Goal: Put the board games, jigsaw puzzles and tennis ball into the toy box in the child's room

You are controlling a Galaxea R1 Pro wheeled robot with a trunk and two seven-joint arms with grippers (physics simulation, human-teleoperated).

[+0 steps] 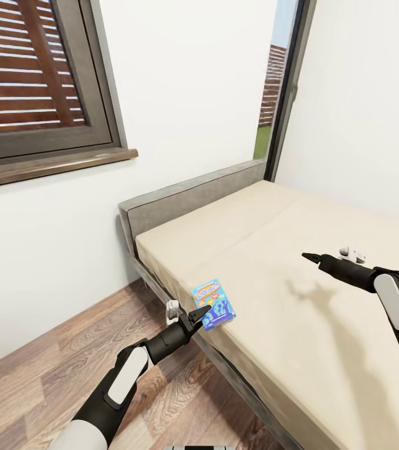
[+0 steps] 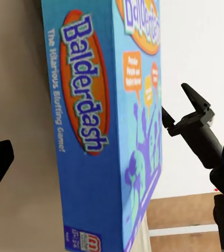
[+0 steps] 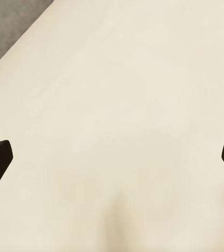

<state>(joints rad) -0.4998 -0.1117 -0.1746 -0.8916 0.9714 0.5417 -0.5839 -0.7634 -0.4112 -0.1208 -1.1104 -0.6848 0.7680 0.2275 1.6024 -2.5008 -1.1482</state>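
One board game [image 1: 214, 304], a blue box titled "Balderdash" on an orange oval, lies near the edge of the beige bed [image 1: 324, 362], close to the headboard end. My left gripper [image 1: 199, 312] is at the bed's edge, open, with its fingers on either side of the box. In the left wrist view the board game [image 2: 104, 131] sits between the two fingers [image 2: 196, 121], with a clear gap on each side. My right gripper [image 1: 308, 256] hovers open above the bare mattress [image 3: 112, 105], holding nothing.
A grey upholstered headboard [image 1: 187, 200] stands against the white wall below a dark-framed window [image 1: 37, 81]. A tall glazed opening [image 1: 280, 81] is in the corner. Wood plank floor [image 1: 49, 375] runs along the bed's side.
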